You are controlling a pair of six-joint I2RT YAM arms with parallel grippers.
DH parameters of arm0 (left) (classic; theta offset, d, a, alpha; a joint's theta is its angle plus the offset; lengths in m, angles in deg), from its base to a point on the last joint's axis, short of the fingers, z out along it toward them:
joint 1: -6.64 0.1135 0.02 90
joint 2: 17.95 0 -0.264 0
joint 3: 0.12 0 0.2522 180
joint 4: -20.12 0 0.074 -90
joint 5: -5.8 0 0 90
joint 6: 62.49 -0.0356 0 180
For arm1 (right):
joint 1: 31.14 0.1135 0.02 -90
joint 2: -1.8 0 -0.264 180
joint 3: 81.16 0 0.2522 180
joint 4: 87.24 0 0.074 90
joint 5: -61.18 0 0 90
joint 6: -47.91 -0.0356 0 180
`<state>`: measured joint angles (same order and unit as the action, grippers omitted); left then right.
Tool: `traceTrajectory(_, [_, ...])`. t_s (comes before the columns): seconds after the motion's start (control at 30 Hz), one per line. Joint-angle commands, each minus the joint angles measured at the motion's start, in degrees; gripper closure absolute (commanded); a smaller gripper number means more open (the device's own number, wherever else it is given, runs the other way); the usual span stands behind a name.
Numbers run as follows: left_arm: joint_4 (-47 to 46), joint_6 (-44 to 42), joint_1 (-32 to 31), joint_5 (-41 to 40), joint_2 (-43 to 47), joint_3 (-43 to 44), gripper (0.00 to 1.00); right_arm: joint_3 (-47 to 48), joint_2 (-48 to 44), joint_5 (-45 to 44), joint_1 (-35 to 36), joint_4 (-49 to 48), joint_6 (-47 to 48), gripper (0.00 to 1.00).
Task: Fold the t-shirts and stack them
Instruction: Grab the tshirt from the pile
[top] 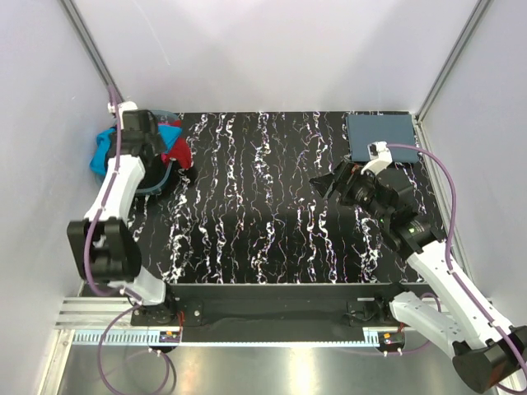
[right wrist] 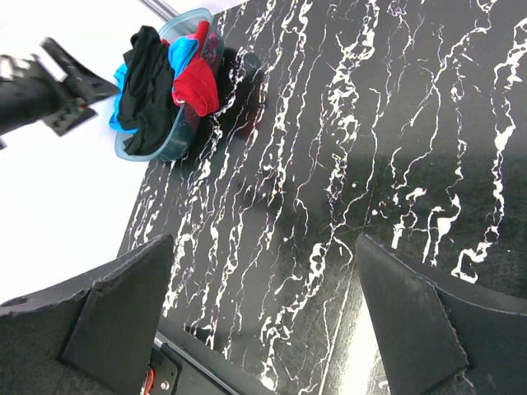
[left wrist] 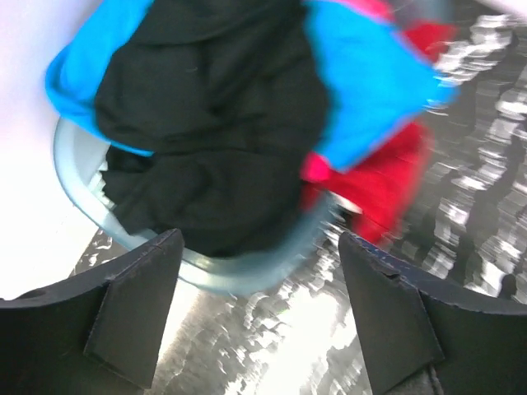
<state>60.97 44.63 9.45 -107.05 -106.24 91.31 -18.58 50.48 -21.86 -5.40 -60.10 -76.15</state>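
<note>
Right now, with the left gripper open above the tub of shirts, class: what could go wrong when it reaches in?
1. The black shirt lies tangled over the blue shirt and red shirt, so the left gripper may lift several at once.
2. The tub sits at the left edge of the table with cloth hanging over its rim; a pull could tip it or drop a shirt off the table.

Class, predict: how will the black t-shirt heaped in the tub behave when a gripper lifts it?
Probably floppy: the black t-shirt lies crumpled and droops over the tub rim, so it should sag when raised. It overlaps the cyan shirt and red shirt, so it may drag them along. The thin-looking tub might shift too.
</note>
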Motion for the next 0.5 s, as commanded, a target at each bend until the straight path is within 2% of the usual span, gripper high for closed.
traceTrajectory(0.0, [-0.8, 1.9, 4.3, 3.1, -6.7, 5.0, 0.20, -0.7, -1.2, 0.9, 0.2, -4.2, 0.8, 0.00])
traceTrajectory(0.13, [-0.8, 2.7, 6.5, 2.8, -12.8, 7.3, 0.26, 0.2, 0.3, 1.8, 0.1, -4.2, 1.4, 0.00])
traceTrajectory(0.17, [-0.8, 2.7, 6.9, 3.3, -13.8, 7.4, 0.36, 0.5, 0.4, 2.0, 0.1, -4.2, 1.3, 0.00])
traceTrajectory(0.27, [-0.5, 1.3, 7.3, 5.1, -16.3, 8.4, 0.45, 0.8, 0.1, 1.7, 0.1, -4.2, 1.1, 0.00])
traceTrajectory(0.37, [-0.5, 0.8, 7.3, 5.4, -16.4, 8.6, 0.44, 0.8, -1.2, 0.2, 0.2, -4.2, 0.5, 0.00])
traceTrajectory(0.47, [-0.6, 0.9, 7.4, 6.8, -17.4, 8.0, 0.39, 0.9, -2.4, -0.2, 0.1, -4.2, -0.5, 0.00])
